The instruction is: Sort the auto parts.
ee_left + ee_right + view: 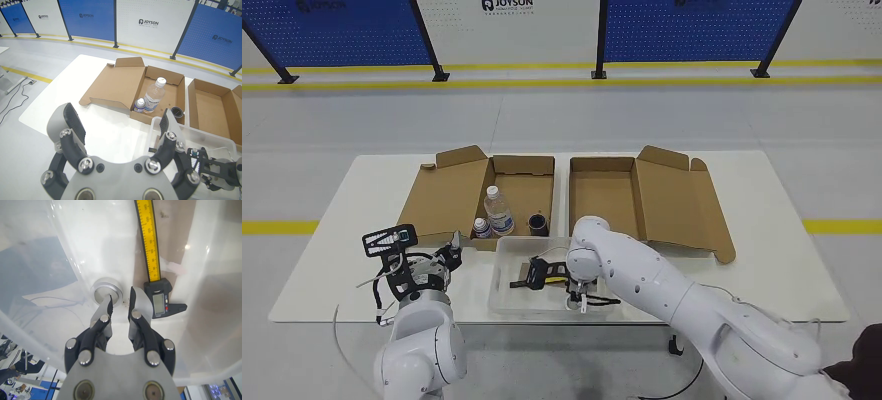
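A clear plastic bin (504,290) stands at the table's front middle. My right gripper (121,298) is down inside it, open by a narrow gap with nothing between the fingers. A silver round disc (106,292) lies on the bin floor, touching the tip of one finger. A digital caliper (159,298) with a yellow scale lies just beyond the other finger. My left gripper (121,121) hangs open and empty over bare table left of the bin (208,132). From above, the right gripper (539,272) and the left gripper (449,256) sit on either side of the bin's left wall.
The open cardboard box on the left (457,200) holds a water bottle (498,208), a spray can (482,227) and a black round part (538,222). The open box on the right (602,200) has its lid flap (682,205) spread toward the table's right side.
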